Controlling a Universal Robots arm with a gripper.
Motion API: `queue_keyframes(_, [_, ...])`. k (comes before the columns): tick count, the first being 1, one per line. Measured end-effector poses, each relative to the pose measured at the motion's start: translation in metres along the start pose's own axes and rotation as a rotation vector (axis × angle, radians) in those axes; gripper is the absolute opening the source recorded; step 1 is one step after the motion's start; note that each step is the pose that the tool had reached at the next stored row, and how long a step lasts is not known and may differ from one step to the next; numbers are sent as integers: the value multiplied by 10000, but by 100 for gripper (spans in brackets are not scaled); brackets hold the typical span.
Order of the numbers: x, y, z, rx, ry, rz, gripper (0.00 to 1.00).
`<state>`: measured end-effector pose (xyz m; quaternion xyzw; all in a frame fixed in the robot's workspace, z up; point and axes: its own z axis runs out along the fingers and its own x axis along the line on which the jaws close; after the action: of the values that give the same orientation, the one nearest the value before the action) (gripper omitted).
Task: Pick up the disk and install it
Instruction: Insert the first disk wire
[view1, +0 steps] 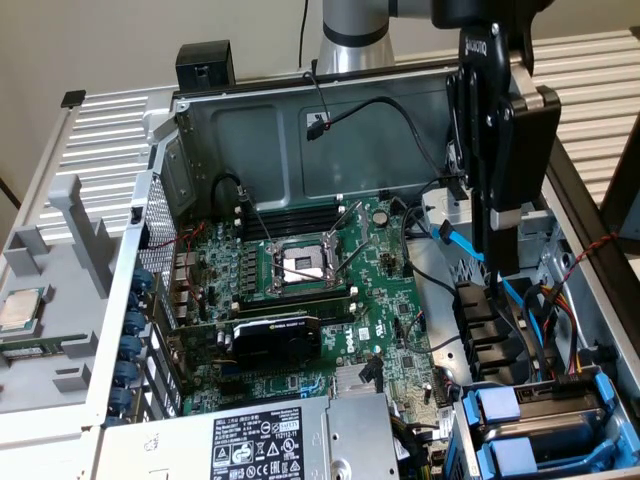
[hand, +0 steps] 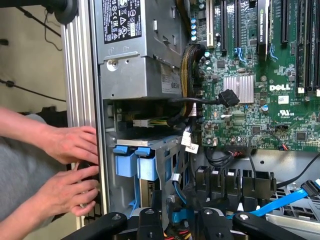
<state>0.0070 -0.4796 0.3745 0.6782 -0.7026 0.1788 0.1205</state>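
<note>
My gripper (view1: 500, 262) hangs upright over the exterior view's right side of the open computer case, above a blue data cable (view1: 455, 238) and just behind the drive cage (view1: 590, 385). Two blue-framed drive carriers (view1: 505, 408) sit in that cage, and their blue tabs (hand: 125, 161) show in the wrist view. I cannot tell whether one of them is the disk. Between the gripper's (hand: 181, 220) black links lies a small blue piece; whether it is a carrier or the cable (hand: 282, 201) I cannot tell.
A person's two hands (hand: 70, 144) rest on the case edge beside the drive cage. The green motherboard (view1: 390, 300) with an open processor socket (view1: 300, 265) and a black graphics card (view1: 275, 338) fills the case floor. The power supply (view1: 290, 440) and loose black cables lie nearby.
</note>
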Motion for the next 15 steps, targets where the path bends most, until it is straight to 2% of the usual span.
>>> queue_keyframes(2, [0,0,0,0,-1,1,31])
queue_keyframes(3, [0,0,0,0,-1,0,24])
queue_keyframes(4, [0,0,0,0,-1,0,24])
queue_keyframes(5, [0,0,1,0,-1,1,18])
queue_keyframes(6, [0,0,1,0,-2,1,16])
queue_keyframes(15, [1,0,1,-3,-1,0,16])
